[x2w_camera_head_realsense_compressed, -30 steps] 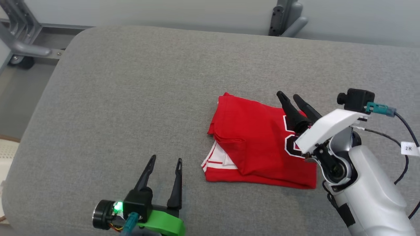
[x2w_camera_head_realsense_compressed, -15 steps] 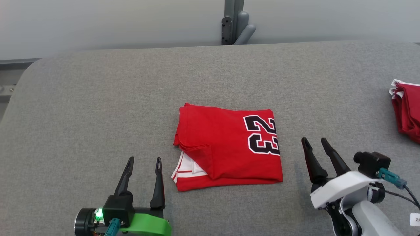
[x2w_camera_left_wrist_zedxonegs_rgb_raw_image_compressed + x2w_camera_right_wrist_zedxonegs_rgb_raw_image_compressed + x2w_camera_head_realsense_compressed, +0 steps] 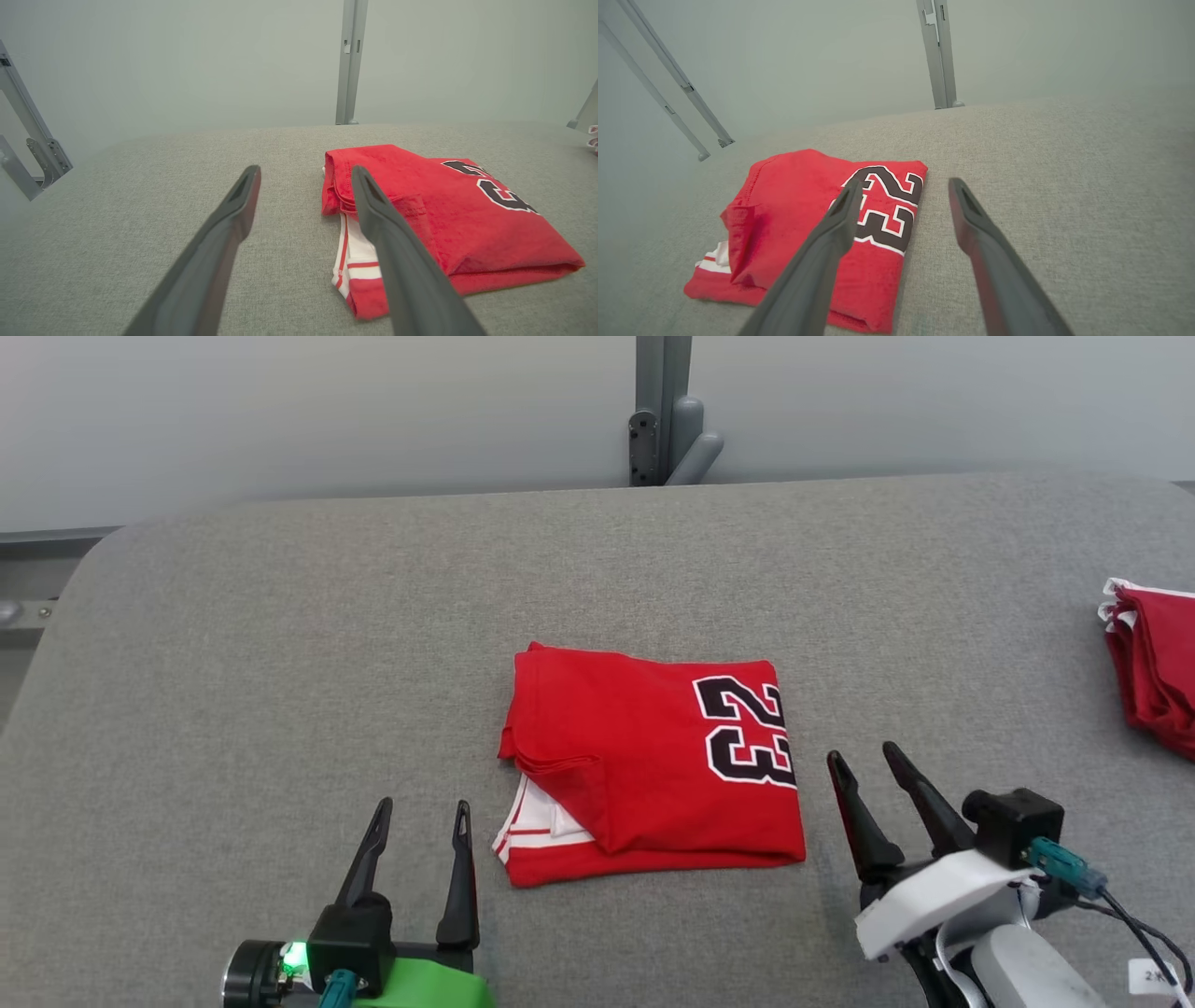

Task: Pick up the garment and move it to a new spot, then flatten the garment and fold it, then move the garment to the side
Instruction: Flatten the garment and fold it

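The grey bench [image 3: 280,616] carried the folded red jersey [image 3: 635,756] at its middle, nearer the front edge than the back, and a second red pile [image 3: 1153,663] at its right edge. The jersey lay as a near-square pad, slightly longer left to right, with its black number [image 3: 747,733] at the right end. It sat between the arms. The left gripper [image 3: 422,805] stood just off its near-left corner and the right gripper [image 3: 860,752] just beside its right edge, both with fingers spread, empty, and pointing toward the back edge. The right one looked a little nearer and was on the pile's side, so the move aside probably fell to it, reaching leftward. The left wrist view gave the stacked layers and white trim [image 3: 359,261] at the loose left end. The right wrist view gave the closed fold along the right edge, likely the cleaner place to pinch.
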You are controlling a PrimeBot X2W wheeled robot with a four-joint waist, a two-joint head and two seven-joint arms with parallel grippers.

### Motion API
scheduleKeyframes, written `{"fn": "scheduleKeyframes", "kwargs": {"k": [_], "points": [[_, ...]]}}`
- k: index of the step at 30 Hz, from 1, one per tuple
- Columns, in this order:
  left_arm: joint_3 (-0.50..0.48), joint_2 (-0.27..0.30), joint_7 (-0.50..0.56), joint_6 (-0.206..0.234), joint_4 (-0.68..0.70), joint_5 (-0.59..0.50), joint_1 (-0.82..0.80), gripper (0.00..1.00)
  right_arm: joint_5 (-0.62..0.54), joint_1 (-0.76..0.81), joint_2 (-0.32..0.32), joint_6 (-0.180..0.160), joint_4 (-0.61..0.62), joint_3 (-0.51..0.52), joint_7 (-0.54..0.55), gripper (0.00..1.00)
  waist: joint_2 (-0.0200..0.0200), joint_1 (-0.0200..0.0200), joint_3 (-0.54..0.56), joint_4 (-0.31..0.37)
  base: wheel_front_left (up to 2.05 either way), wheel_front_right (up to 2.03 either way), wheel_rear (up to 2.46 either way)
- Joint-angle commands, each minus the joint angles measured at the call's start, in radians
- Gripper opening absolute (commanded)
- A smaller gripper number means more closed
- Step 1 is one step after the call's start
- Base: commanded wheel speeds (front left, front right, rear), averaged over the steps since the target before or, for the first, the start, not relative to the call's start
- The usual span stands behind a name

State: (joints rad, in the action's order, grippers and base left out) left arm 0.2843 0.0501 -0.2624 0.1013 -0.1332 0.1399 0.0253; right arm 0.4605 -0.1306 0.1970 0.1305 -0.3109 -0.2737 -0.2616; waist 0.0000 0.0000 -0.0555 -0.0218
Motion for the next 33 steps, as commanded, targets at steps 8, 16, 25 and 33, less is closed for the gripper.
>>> {"fn": "scheduleKeyframes", "kwargs": {"k": [8, 16, 25, 33], "points": [[0.04, 0.001, -0.002, -0.001, -0.011, 0.012, -0.015, 1.0, -0.089, -0.168, -0.006, 0.0, -0.135, -0.181, -0.004, 0.0, 0.0, 0.0, -0.014, -0.12, 0.0, 0.0, 0.0], [0.061, 0.001, -0.002, 0.001, -0.016, 0.021, -0.037, 1.0, -0.091, -0.311, -0.022, 0.0, -0.363, -0.322, -0.003, 0.0, 0.0, 0.0, -0.039, -0.206, 0.0, 0.0, 0.0], [0.078, 0.001, -0.002, 0.004, -0.017, 0.031, -0.062, 1.0, -0.039, -0.385, -0.044, 0.0, -0.459, -0.422, -0.004, 0.0, 0.0, 0.0, -0.082, -0.25, 0.0, 0.0, 0.0], [0.077, 0.001, -0.002, 0.012, -0.019, 0.034, -0.057, 1.0, 0.04, -0.354, -0.047, 0.0, -0.403, -0.548, -0.004, 0.0, 0.0, 0.0, -0.076, -0.239, 0.0, 0.0, 0.0]]}}
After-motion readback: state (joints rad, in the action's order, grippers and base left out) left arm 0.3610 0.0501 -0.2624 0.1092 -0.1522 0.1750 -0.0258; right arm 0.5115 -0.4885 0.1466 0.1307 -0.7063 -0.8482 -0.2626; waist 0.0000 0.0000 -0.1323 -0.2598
